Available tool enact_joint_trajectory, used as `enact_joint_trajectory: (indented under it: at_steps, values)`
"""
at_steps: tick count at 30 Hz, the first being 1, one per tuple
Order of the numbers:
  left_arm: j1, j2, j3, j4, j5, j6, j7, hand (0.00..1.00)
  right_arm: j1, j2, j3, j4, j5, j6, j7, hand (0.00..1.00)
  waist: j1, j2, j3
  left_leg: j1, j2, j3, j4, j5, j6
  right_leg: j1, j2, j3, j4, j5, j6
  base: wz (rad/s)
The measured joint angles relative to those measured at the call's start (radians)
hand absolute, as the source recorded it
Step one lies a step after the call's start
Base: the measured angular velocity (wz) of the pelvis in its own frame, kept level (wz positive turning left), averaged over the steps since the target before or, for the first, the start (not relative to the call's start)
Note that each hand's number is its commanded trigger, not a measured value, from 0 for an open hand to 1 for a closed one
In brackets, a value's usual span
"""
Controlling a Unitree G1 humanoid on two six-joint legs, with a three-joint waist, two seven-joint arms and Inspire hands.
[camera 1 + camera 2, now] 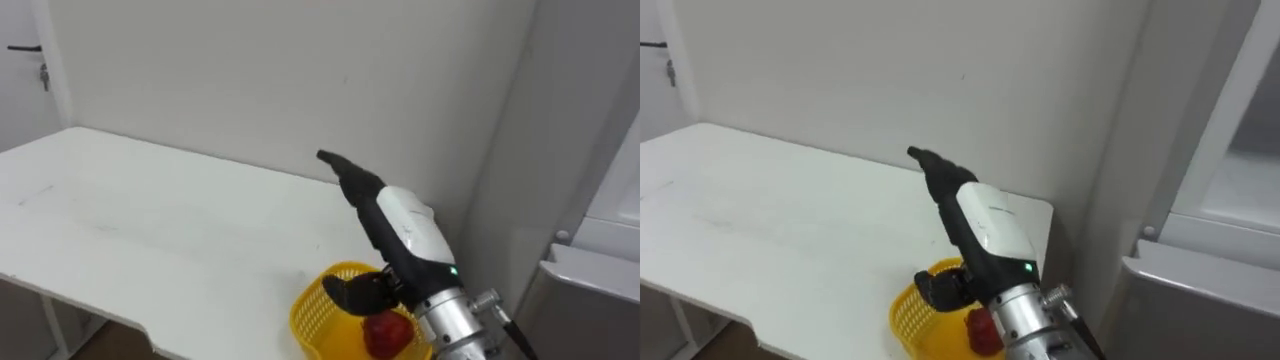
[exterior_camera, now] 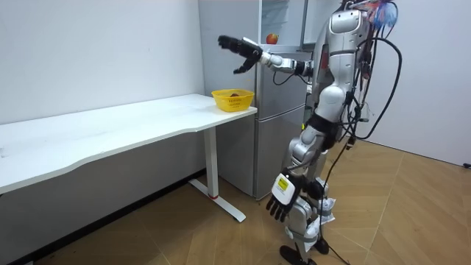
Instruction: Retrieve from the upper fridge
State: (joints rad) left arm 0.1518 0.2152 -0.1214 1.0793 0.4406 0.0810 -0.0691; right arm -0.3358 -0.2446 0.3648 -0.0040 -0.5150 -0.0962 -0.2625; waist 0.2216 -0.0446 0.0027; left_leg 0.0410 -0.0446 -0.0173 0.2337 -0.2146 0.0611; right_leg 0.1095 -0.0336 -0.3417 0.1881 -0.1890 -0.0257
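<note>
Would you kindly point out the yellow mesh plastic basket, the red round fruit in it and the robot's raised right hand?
yellow mesh plastic basket [image 1: 305, 315]: left eye view, on its left wall.
red round fruit [image 1: 386, 333]: left eye view, on its middle.
right hand [image 1: 402, 222]: left eye view, on the hand's white back.

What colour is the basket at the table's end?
Yellow, with an open lattice wall: basket. It shows best in the left eye view.
</note>
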Motion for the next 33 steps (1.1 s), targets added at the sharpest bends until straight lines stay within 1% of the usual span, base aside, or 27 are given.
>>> enact_joint_trajectory:
  at_steps: [1, 2, 3, 4, 5, 7, 8, 10, 12, 14, 15, 16, 17, 19, 23, 24, 27, 29, 31, 33]
  values:
    - [0.005, -0.001, 0.0, 0.001, -0.006, 0.0, 0.0, 0.0, 0.022, 0.007, -0.005, -0.032, 0.016, -0.003, -0.01, 0.0, -0.01, 0.008, 0.0004, 0.009, 0.002, 0.01, -0.004, 0.0, 0.001, 0.002, 0.002, 0.015, 0.001, 0.0, 0.0, -0.24]
    - [0.009, -0.001, 0.0, 0.001, -0.012, 0.0, 0.001, 0.0, 0.033, 0.008, -0.005, -0.047, 0.027, -0.005, -0.012, 0.0, -0.016, 0.012, -0.0004, 0.013, 0.003, 0.015, -0.006, -0.001, 0.001, 0.002, 0.003, 0.02, 0.001, 0.0, 0.0, -0.28]
    - [0.017, -0.001, 0.0, 0.002, -0.014, -0.002, 0.002, 0.0, 0.054, 0.007, -0.006, -0.069, 0.053, -0.016, -0.015, 0.0, -0.029, 0.019, -0.0008, 0.02, 0.005, 0.025, -0.013, -0.001, 0.001, 0.003, 0.005, 0.034, 0.002, 0.0, 0.0, -0.29]
    - [0.023, -0.003, 0.002, 0.002, -0.012, -0.003, 0.003, 0.0, 0.085, 0.007, -0.01, -0.098, 0.085, -0.02, -0.016, 0.0, -0.041, 0.023, -0.0028, 0.023, 0.008, 0.037, -0.015, -0.001, 0.001, 0.002, 0.007, 0.043, 0.002, 0.001, -0.002, -0.24]
    - [0.024, -0.003, 0.002, 0.002, -0.012, -0.004, 0.006, 0.0, 0.104, 0.007, -0.015, -0.117, 0.097, -0.021, -0.016, 0.0, -0.049, 0.024, -0.0034, 0.022, 0.009, 0.039, -0.016, -0.001, 0.001, 0.001, 0.008, 0.044, 0.001, 0.002, -0.003, -0.21]
    - [0.028, -0.005, 0.002, 0.001, -0.009, -0.023, 0.02, 0.0, 0.2, 0.008, -0.046, -0.205, 0.143, -0.042, -0.024, 0.0, -0.062, 0.029, -0.005, 0.021, 0.014, 0.055, -0.019, -0.001, 0.0, -0.007, 0.014, 0.064, 0.0, 0.006, -0.006, -0.19]
    - [0.031, -0.007, 0.002, 0.001, -0.009, -0.025, 0.023, 0.0, 0.221, 0.008, -0.051, -0.222, 0.154, -0.048, -0.028, 0.0, -0.069, 0.031, -0.0058, 0.022, 0.015, 0.057, -0.02, -0.001, 0.0, -0.008, 0.014, 0.066, 0.0, 0.006, -0.006, -0.14]
    - [0.036, -0.014, 0.001, 0.005, -0.012, -0.035, 0.036, 0.0, 0.273, 0.008, -0.07, -0.27, 0.176, -0.063, -0.041, 0.0, -0.106, 0.038, -0.0051, 0.021, 0.017, 0.066, -0.022, -0.001, 0.0, -0.015, 0.015, 0.073, 0.007, 0.007, -0.007, -0.12]
    - [0.036, -0.016, 0.001, 0.013, -0.012, -0.043, 0.047, 0.0, 0.283, 0.009, -0.095, -0.289, 0.175, -0.07, -0.057, 0.0, -0.114, 0.044, -0.0068, 0.022, 0.02, 0.085, -0.029, 0.001, -0.002, -0.029, 0.016, 0.093, 0.018, 0.007, -0.007, -0.28]
    - [0.036, -0.016, 0.001, 0.023, -0.012, -0.047, 0.059, 0.0, 0.283, 0.011, -0.125, -0.305, 0.178, -0.083, -0.08, 0.0, -0.131, 0.046, -0.0079, 0.022, 0.022, 0.096, -0.03, 0.001, -0.002, -0.033, 0.017, 0.098, 0.018, 0.008, -0.01, -0.21]
    - [0.036, -0.017, 0.001, 0.03, -0.012, -0.047, 0.062, 0.0, 0.285, 0.011, -0.14, -0.318, 0.179, -0.09, -0.098, 0.0, -0.14, 0.045, -0.0114, 0.023, 0.023, 0.103, -0.032, 0.001, -0.002, -0.037, 0.018, 0.106, 0.019, 0.008, -0.01, -0.2]
    - [0.035, -0.019, 0.001, 0.04, -0.011, -0.047, 0.063, 0.0, 0.288, 0.012, -0.155, -0.329, 0.18, -0.1, -0.108, 0.0, -0.144, 0.048, -0.0129, 0.025, 0.025, 0.114, -0.036, 0.001, -0.002, -0.04, 0.021, 0.118, 0.018, 0.009, -0.011, -0.21]
    - [0.037, -0.019, 0.001, 0.041, -0.011, -0.046, 0.062, 0.0, 0.29, 0.012, -0.161, -0.335, 0.184, -0.103, -0.109, 0.0, -0.149, 0.048, -0.0142, 0.026, 0.026, 0.116, -0.036, 0.001, -0.002, -0.04, 0.022, 0.12, 0.017, 0.01, -0.011, -0.16]
    - [0.041, -0.021, 0.001, 0.043, -0.009, -0.046, 0.059, 0.0, 0.306, 0.014, -0.183, -0.365, 0.193, -0.105, -0.117, 0.0, -0.168, 0.049, -0.0137, 0.027, 0.026, 0.122, -0.037, 0.0, -0.002, -0.04, 0.022, 0.122, 0.017, 0.01, -0.011, -0.03]
    - [0.052, -0.022, 0.001, 0.048, -0.009, -0.046, 0.059, 0.0, 0.345, 0.015, -0.211, -0.392, 0.193, -0.112, -0.131, 0.0, -0.191, 0.046, -0.0138, 0.037, 0.027, 0.127, -0.048, 0.0, -0.002, -0.039, 0.025, 0.136, 0.015, 0.01, -0.011, -0.08]
    - [0.057, -0.022, 0.001, 0.045, -0.009, -0.047, 0.059, 0.0, 0.37, 0.015, -0.226, -0.402, 0.193, -0.121, -0.14, 0.0, -0.197, 0.044, -0.0129, 0.038, 0.027, 0.128, -0.048, 0.0, -0.002, -0.039, 0.025, 0.139, 0.015, 0.009, -0.01, -0.05]
    - [0.059, -0.022, 0.001, 0.046, -0.01, -0.049, 0.059, 0.0, 0.398, 0.015, -0.268, -0.403, 0.192, -0.129, -0.18, 0.0, -0.208, 0.039, -0.0102, 0.038, 0.027, 0.138, -0.051, 0.0, -0.002, -0.043, 0.027, 0.148, 0.014, 0.008, -0.009, -0.07]
    - [0.061, -0.022, 0.001, 0.048, -0.009, -0.052, 0.059, 0.0, 0.4, 0.015, -0.291, -0.404, 0.191, -0.131, -0.204, 0.0, -0.216, 0.038, -0.0105, 0.039, 0.027, 0.143, -0.052, 0.0, -0.002, -0.044, 0.027, 0.151, 0.014, 0.008, -0.009, -0.06]
    - [0.059, -0.022, 0.001, 0.052, -0.014, -0.054, 0.06, 0.0, 0.406, 0.015, -0.319, -0.423, 0.183, -0.133, -0.242, 0.0, -0.221, 0.035, -0.0124, 0.041, 0.027, 0.145, -0.052, 0.0, -0.002, -0.045, 0.034, 0.154, 0.014, 0.008, -0.009, -0.02]
    - [0.059, -0.022, 0.001, 0.052, -0.014, -0.054, 0.06, 0.0, 0.416, 0.015, -0.333, -0.448, 0.169, -0.136, -0.274, 0.0, -0.222, 0.034, -0.013, 0.041, 0.028, 0.146, -0.052, 0.0, -0.002, -0.045, 0.036, 0.155, 0.012, 0.008, -0.009, 0.0]
